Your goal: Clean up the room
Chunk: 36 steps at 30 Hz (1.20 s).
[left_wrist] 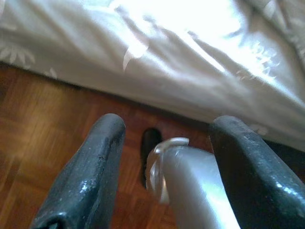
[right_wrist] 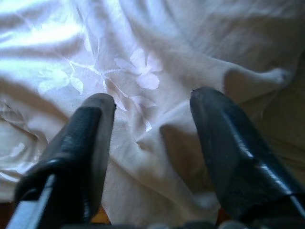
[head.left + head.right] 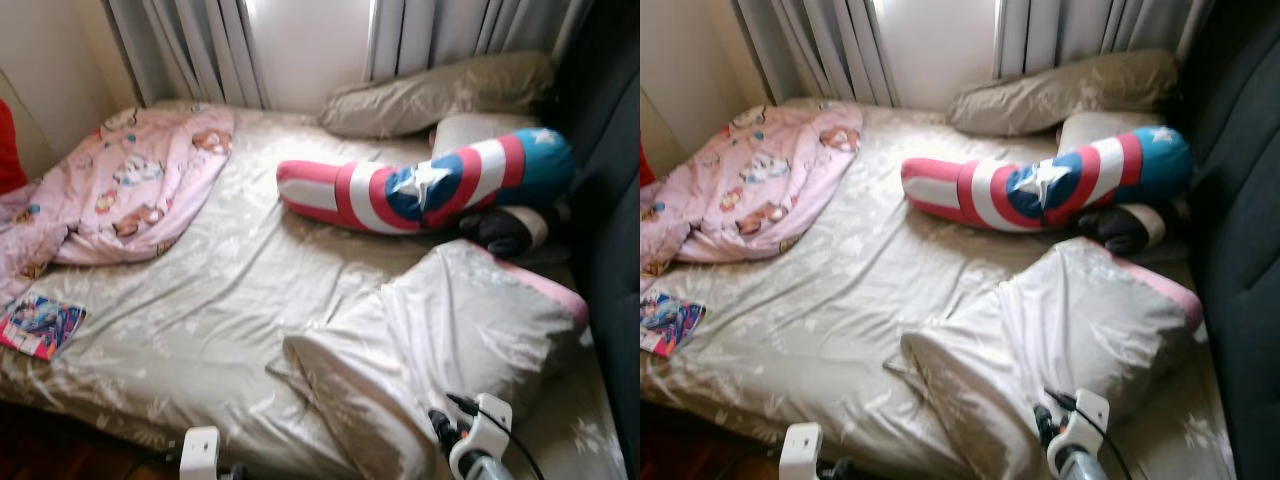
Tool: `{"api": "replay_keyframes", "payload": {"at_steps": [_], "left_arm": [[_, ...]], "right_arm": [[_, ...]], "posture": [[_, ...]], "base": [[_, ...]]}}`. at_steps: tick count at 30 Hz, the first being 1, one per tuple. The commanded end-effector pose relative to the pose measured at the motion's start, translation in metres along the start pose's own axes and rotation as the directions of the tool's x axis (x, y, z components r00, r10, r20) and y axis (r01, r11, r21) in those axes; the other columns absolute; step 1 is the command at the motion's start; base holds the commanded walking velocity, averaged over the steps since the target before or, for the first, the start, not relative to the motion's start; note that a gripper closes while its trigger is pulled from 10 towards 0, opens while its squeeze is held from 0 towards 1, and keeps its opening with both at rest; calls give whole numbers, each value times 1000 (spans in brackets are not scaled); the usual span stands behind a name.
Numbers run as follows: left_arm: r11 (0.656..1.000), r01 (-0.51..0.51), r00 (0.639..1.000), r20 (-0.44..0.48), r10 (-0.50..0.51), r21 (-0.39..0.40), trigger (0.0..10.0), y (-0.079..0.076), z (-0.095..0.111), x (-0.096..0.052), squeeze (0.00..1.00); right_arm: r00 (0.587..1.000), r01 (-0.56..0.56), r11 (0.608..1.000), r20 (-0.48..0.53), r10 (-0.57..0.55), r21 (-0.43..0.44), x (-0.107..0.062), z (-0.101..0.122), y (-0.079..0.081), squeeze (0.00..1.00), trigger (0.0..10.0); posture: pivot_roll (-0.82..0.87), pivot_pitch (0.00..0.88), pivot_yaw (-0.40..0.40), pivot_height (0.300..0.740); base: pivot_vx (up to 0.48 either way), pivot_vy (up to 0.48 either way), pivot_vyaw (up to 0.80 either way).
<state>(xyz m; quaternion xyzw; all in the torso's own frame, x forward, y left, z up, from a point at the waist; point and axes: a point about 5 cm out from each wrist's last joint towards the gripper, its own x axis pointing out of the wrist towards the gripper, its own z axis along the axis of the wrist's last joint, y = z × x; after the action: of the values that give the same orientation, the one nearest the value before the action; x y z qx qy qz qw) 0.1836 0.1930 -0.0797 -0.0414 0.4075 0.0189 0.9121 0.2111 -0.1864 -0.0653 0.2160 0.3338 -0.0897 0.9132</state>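
Right wrist view has the right hand (image 2: pixel 152 107) spread wide just above the beige pillow (image 3: pixel 430 340) at the bed's (image 3: pixel 200 320) near edge. Left hand (image 1: pixel 164 129), fingers also wide apart, hangs over the wooden floor (image 1: pixel 43 129) beside that edge. A pink blanket (image 3: pixel 130 185) lies bunched at the far left corner.

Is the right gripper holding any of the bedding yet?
No. The right gripper is open over the beige floral sheet, with nothing clamped between its fingers.
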Motion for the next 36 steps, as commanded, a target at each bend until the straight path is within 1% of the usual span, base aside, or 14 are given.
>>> {"api": "replay_keyframes", "payload": {"at_steps": [1, 8, 11, 13, 14, 15, 16, 17, 20, 24, 26, 29, 33, 36], "left_arm": [[1000, 8, 999, 37, -8, 2, 10000, 6, 7, 0, 0], [999, 37, 994, 101, -38, 8, 10000, 10, 19, 0, 0], [997, 80, 978, 190, -80, 7, 10000, 6, 44, 4, 0], [996, 89, 974, 209, -88, 4, 10000, 4, 49, 5, 0], [994, 108, 962, 250, -106, 5, 10000, 0, 60, 6, 0], [992, 123, 951, 285, -119, 4, 10000, -4, 69, 7, 0], [992, 123, 951, 285, -119, 4, 10000, -4, 69, 7, 0], [986, 164, 918, 368, -147, -15, 10000, -17, 95, 10, 0], [981, 193, 887, 430, -169, -13, 10000, -27, 115, 10, 0], [965, 257, 817, 519, -249, 59, 10000, -48, 143, 6, 0], [962, 264, 809, 528, -259, 68, 10000, -51, 145, 6, 0], [951, 301, 759, 586, -282, 67, 10000, -59, 148, -1, 0], [948, 306, 729, 620, -289, 83, 10000, -61, 147, -10, 0], [947, 305, 701, 648, -296, 103, 10000, -61, 149, -22, 0]], "right_arm": [[1000, 0, 996, 30, -3, 87, 3, 6, 4, 1000, 10000], [1000, -8, 989, 2, 8, 150, 2, -2, 8, 1000, 10000], [999, 9, 993, -41, -4, 120, 1, -11, 10, 1000, 10000], [999, 13, 992, -47, -7, 123, 0, -12, 10, 1000, 10000], [998, 19, 993, -56, -12, 119, 0, -15, 10, 910, 10000], [998, 25, 994, -64, -18, 104, -1, -17, 10, 0, 10000], [998, 25, 994, -64, -18, 104, -1, -17, 10, 0, 10000], [997, 23, 998, -75, -18, 64, -2, -20, 10, 0, 10000], [997, 18, 999, -79, -14, 41, -3, -22, 9, 0, 10000], [998, 55, 997, -35, -53, 49, -4, -15, 0, 0, 10000], [998, 60, 997, -28, -59, 52, -4, -14, -2, 0, 10000], [997, 73, 997, -26, -73, -16, -6, -14, -7, 0, 10000], [994, 109, 994, 3, -110, 21, -8, -12, -13, 0, 10000], [997, 78, 996, 12, -79, 51, -7, -13, -8, 0, 10000]], "posture": [[92, 39, 3, 736], [98, 52, 11, 736], [109, 65, 17, 736], [112, 68, 19, 736], [120, 76, 23, 736], [125, 81, 26, 736], [125, 81, 26, 736], [141, 102, 33, 736], [142, 117, 38, 736], [144, 152, 49, 736], [144, 152, 49, 736], [155, 192, 57, 736], [167, 215, 58, 736], [192, 243, 66, 736]], "base": [[0, 0, 0], [0, 0, 0], [0, 0, 0], [0, 0, 0], [0, 0, 0], [0, 0, 0], [0, 0, 0], [0, 0, 0], [0, 0, 0], [0, 0, 0], [0, 0, 0], [0, 0, 0], [0, 0, 0], [0, 0, 0]]}}
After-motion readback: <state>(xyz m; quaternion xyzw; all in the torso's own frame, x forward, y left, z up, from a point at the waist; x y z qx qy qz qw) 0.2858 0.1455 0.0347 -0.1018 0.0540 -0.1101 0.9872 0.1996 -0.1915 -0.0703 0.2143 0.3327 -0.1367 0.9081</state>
